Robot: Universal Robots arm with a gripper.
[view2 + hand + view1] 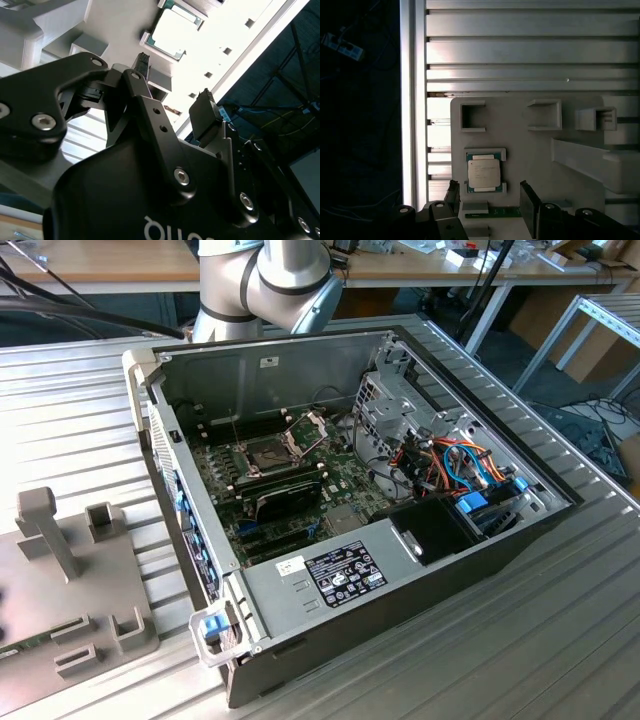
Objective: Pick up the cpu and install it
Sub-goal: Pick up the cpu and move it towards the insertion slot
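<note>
Gripper (pixel 488 184) is part open with nothing in it. The fingers (pixel 529 205) sit one to either side of the cpu (pixel 483 173); I see no contact, and height above it is hard to judge. The cpu lies flat, silver lid up, in its nest on the grey fixture plate (pixel 535 150), between two small pale tabs, with green substrate showing round the lid.

The second wrist view is blown out around the chip, so lid detail is lost there, and the gripper body covers much of the plate. In the first wrist view the finger bases are cut off at the frame edge. A green strip just beside the nest is partly hidden by the fingers; I can't tell what it is.

Exterior view:
- Open PC case (pixel 150 390) on the slotted aluminium table (pixel 80 410), motherboard (pixel 345 480) exposed.
- CPU socket (pixel 268 453) has its load frame (pixel 312 428) hinged up. Can't make out whether the socket holds anything.
- Arm (pixel 270 280) runs out the top of frame.
- The fixture plate is at the exterior view's left, near the case and cropped by the edge.
</note>
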